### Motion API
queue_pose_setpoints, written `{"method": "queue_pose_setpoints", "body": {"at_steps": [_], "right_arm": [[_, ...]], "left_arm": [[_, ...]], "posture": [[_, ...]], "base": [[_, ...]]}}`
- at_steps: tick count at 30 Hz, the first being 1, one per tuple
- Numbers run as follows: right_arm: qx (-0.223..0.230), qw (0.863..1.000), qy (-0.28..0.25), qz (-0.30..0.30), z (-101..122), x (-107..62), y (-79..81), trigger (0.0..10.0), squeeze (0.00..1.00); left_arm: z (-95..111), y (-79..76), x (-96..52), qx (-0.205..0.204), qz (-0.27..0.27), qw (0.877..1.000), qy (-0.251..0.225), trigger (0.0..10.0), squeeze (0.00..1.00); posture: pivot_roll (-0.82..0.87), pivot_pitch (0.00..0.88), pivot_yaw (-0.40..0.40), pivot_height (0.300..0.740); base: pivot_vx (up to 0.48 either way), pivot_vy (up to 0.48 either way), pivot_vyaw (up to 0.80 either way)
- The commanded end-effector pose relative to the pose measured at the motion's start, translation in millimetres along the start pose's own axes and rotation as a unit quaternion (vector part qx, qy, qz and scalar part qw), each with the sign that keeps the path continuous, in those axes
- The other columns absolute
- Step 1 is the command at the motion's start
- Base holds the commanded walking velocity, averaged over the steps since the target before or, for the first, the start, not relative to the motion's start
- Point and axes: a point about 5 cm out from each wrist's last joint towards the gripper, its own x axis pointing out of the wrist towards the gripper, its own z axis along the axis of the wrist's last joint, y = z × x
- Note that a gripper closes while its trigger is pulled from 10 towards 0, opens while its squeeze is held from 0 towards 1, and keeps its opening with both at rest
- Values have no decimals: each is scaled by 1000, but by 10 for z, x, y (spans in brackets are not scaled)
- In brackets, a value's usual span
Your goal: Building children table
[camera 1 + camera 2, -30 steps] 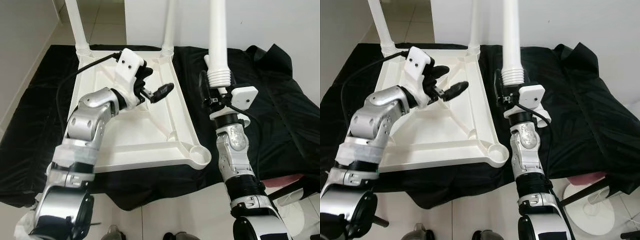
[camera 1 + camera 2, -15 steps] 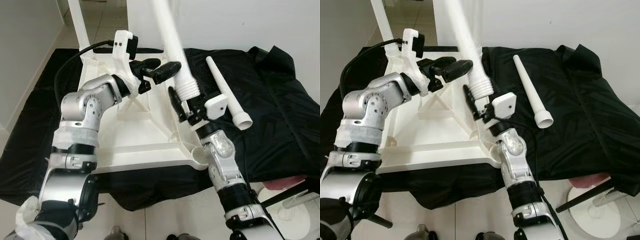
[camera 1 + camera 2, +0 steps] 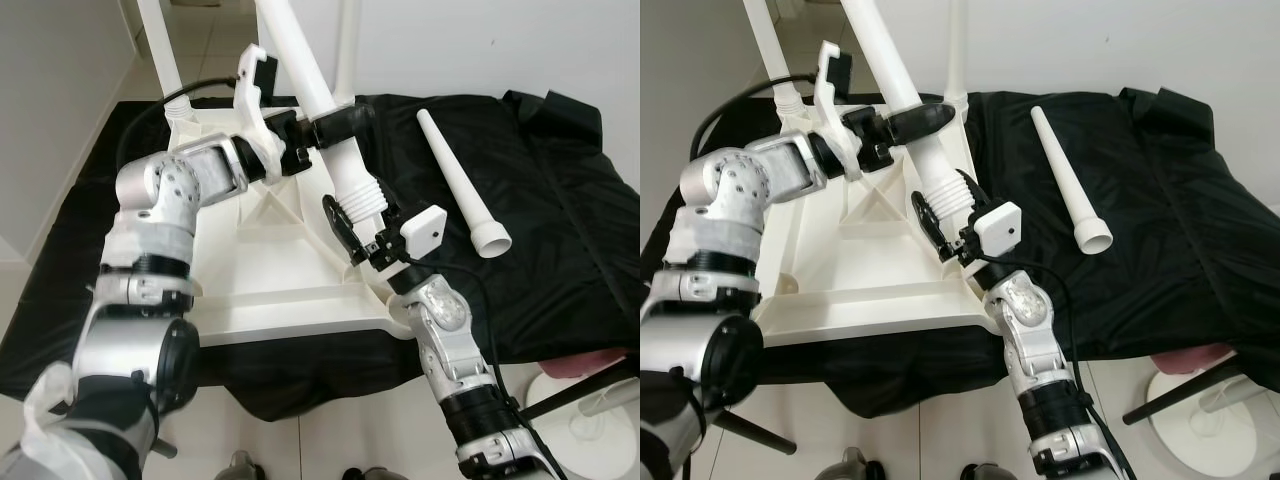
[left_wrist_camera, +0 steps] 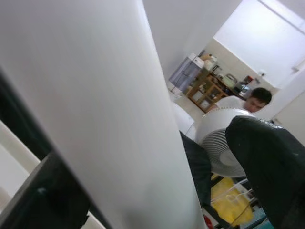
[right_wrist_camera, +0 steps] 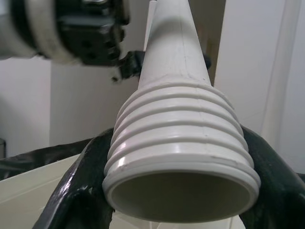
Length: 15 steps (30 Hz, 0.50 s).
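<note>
Over the upturned white tabletop (image 3: 250,290), the bent left arm's gripper (image 3: 318,128) is open around one tilted white leg that the raised right arm's gripper (image 3: 352,218) clamps; another leg (image 3: 458,185) lies on the black cloth (image 3: 560,220).

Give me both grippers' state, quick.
Left gripper: open around the white plastic table leg, upper shaft.
Right gripper: shut on the same leg's ribbed end.
</note>
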Motion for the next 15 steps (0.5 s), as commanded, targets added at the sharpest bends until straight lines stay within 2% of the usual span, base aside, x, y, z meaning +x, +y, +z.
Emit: {"method": "queue_pose_setpoints", "body": {"at_steps": [1,4,7,10,12,14,15], "right_arm": [[0,1000,17,19,-44,-34,77,10000,0],[0,1000,19,19,-56,-47,91,10000,0],[-2,999,24,25,-85,-49,129,10000,0],[-3,999,24,27,-87,-49,133,10000,0],[-5,999,26,32,-89,-47,134,10000,0],[-7,999,27,34,-91,-46,135,10000,0],[-8,999,27,36,-90,-41,138,10000,0]], "left_arm": [[132,-19,-31,18,-59,998,-11,10000,0],[175,26,-35,15,-41,999,-12,10000,0],[304,105,-32,3,-1,1000,-22,10000,0],[343,118,-30,1,6,1000,-29,10000,0],[424,168,-49,7,30,999,-41,8745,0],[449,188,-60,12,40,998,-43,8745,0],[519,240,-112,15,65,996,-58,2235,0]], "posture": [[-55,76,50,740],[-55,76,50,740],[-52,73,56,740],[-50,72,56,740],[-49,71,57,740],[-49,71,57,740],[-55,68,65,740]], "base": [[0,0,0],[0,0,0],[0,0,0],[0,0,0],[0,0,0],[0,0,0],[0,0,0]]}}
